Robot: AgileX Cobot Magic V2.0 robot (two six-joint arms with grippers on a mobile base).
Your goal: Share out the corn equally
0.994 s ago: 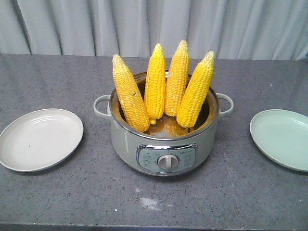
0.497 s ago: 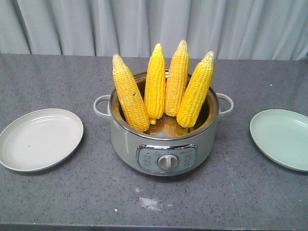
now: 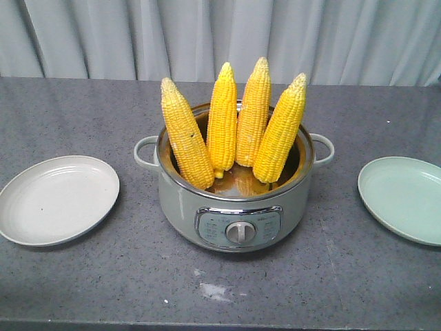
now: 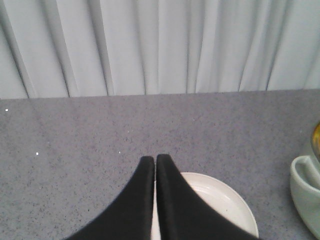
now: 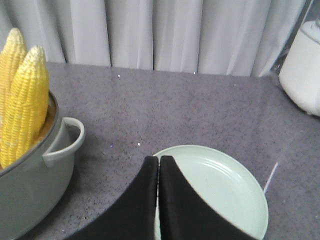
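Several cobs of corn (image 3: 222, 124) stand upright, tips up, in a grey-green pot (image 3: 234, 207) at the middle of the table; two of the cobs (image 5: 25, 107) show in the right wrist view. A cream plate (image 3: 56, 198) lies left of the pot and a pale green plate (image 3: 403, 198) lies to its right. Neither gripper appears in the front view. My left gripper (image 4: 154, 159) is shut with nothing in it, hanging over the near edge of the cream plate (image 4: 220, 200). My right gripper (image 5: 158, 159) is shut and empty over the green plate (image 5: 225, 190).
The pot has side handles (image 3: 145, 153) and a control dial (image 3: 238, 232) on its front. A white appliance (image 5: 302, 70) stands at the far right of the table. Grey curtains (image 3: 220, 38) hang behind the table's back edge.
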